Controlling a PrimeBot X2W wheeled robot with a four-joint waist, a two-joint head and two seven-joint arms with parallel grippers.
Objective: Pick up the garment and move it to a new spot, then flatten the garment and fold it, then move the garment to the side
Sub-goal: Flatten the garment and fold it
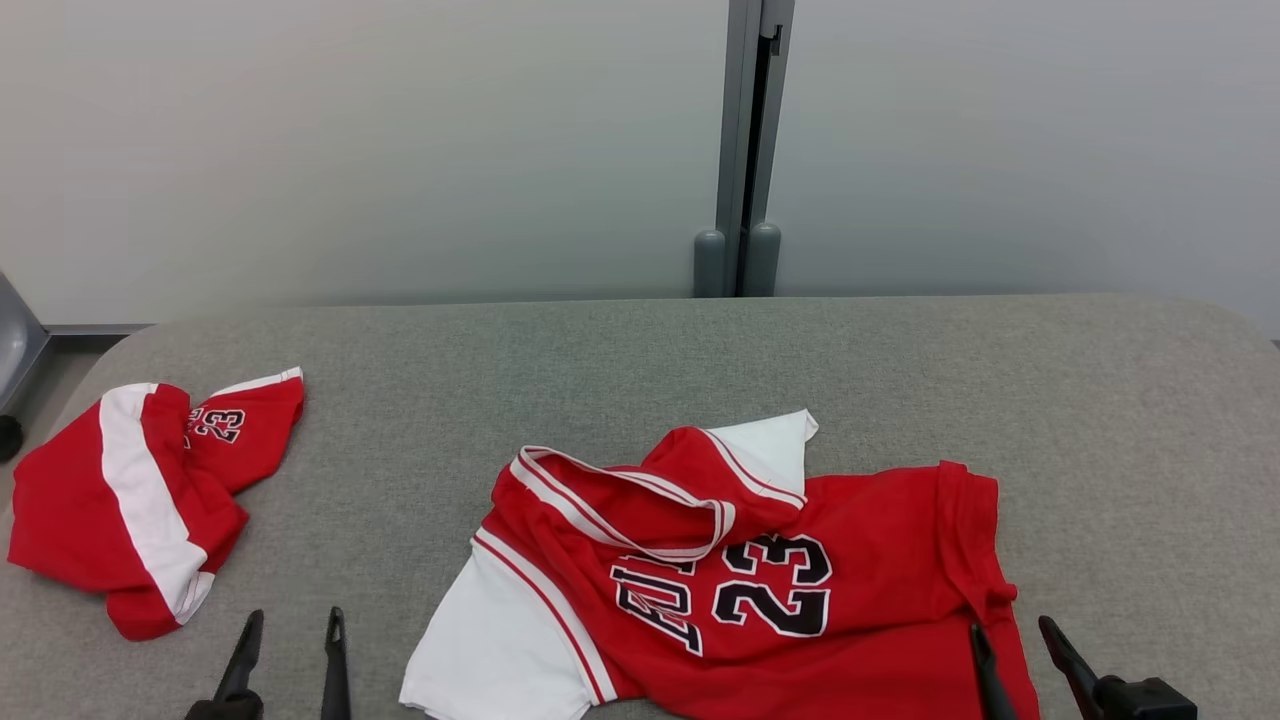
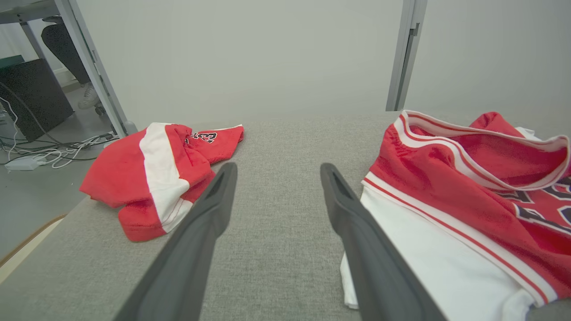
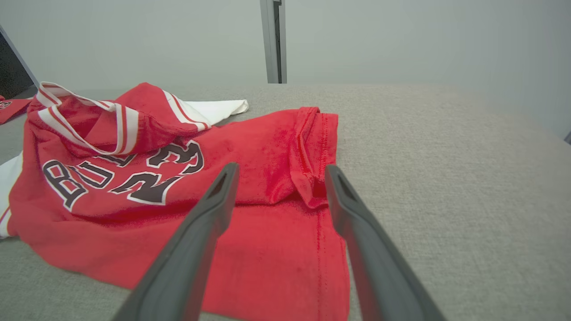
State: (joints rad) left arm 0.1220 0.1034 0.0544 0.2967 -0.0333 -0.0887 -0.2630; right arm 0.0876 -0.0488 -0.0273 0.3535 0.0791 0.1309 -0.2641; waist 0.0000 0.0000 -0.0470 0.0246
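Grey woven fabric covers the wide table (image 1: 600, 380) that runs across the head view below a pale wall (image 1: 400, 150). From lower centre to lower right lies the crumpled red-and-white short-sleeved jersey with a black 23 (image 1: 880, 540), which we take to be the garment to move. Its striped collar (image 1: 580, 510) points toward the left of the frame and its folded red hem (image 1: 970, 530) toward the right, so its long axis runs side to side between our arms. A bunched pair of red shorts with a white stripe (image 1: 70, 500) sits well apart at the left edge. Our right gripper (image 1: 1010, 627), at lower right, has its two dark fingers spread wide and empty, tips over the hem, so we judge it the nearer. Our left gripper (image 1: 295, 615), at lower left, is equally spread and empty. It points up the frame over bare table, just left of the white sleeve (image 1: 490, 640).
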